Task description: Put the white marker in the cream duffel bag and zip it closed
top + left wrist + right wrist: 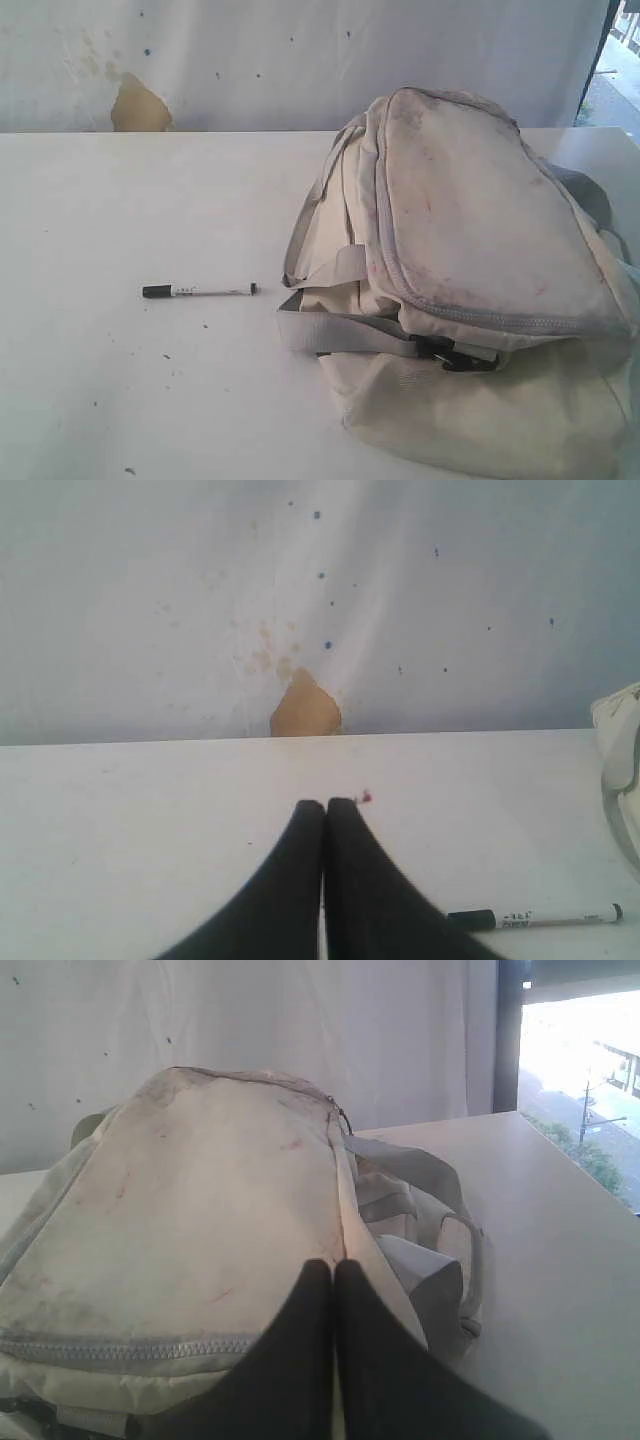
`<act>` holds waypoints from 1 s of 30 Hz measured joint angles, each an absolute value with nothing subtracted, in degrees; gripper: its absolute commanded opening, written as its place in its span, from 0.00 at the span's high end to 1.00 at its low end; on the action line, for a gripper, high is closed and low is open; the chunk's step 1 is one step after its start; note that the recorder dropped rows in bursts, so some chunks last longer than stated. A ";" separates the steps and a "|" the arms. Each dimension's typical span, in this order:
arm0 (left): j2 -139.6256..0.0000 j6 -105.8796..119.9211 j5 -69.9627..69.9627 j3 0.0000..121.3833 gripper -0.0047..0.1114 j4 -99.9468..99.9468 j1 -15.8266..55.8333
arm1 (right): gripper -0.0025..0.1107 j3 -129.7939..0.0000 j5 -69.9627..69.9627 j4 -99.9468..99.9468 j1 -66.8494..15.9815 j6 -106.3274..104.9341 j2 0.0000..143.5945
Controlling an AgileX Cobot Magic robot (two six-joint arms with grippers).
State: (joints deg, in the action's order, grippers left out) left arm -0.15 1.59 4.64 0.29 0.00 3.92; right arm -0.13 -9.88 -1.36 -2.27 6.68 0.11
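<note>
My left gripper (325, 806) is closed, its two black fingers pressed flat together with nothing between them, and it hangs above the white table (120, 210). The white marker (200, 290) lies flat on that table, on the left half of the exterior view. Its black cap points away from the cream duffel bag (470, 220) and its small dark end points toward it. It lies near the bag but apart from it, with bare tabletop between its tip and the nearest grey webbing strap (340, 333). From my left wrist, the marker lies just beside my fingers, not touching them.

My right gripper (333, 1266) is likewise closed on nothing, fingertips meeting. It is poised in front of the bag's broad, pink-stained top panel.

The bag sits on the right side of the table in the exterior view, slumped and grimy. The grey zipper (480, 316) that runs round that panel looks shut along the stretch I can see. A black buckle (452, 354) hangs at the front, below the zipper. On the wall behind is a tan patch (138, 106).
</note>
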 measured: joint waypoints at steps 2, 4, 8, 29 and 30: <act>-0.15 1.59 4.64 0.29 0.96 0.00 3.92 | 0.98 -0.13 -9.88 -1.36 -2.27 6.68 0.11; -0.15 1.59 4.64 0.29 0.96 0.00 3.92 | 0.98 -0.13 -9.88 -1.36 -2.27 6.68 0.11; -0.15 1.59 3.05 0.29 0.96 0.00 3.92 | 0.98 -0.13 -9.63 -1.36 -2.27 6.68 0.11; 0.06 1.04 20.05 33.66 0.96 0.00 3.92 | 0.98 -28.45 -15.95 -11.82 -2.27 6.48 3.53; 0.09 1.04 20.02 34.14 0.96 0.00 3.92 | 0.98 -29.31 -16.09 -12.43 -2.27 6.48 4.86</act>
State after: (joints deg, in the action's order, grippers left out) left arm 0.09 1.04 20.02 34.14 0.00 3.92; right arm -29.31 -16.09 -12.43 -2.27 6.48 4.86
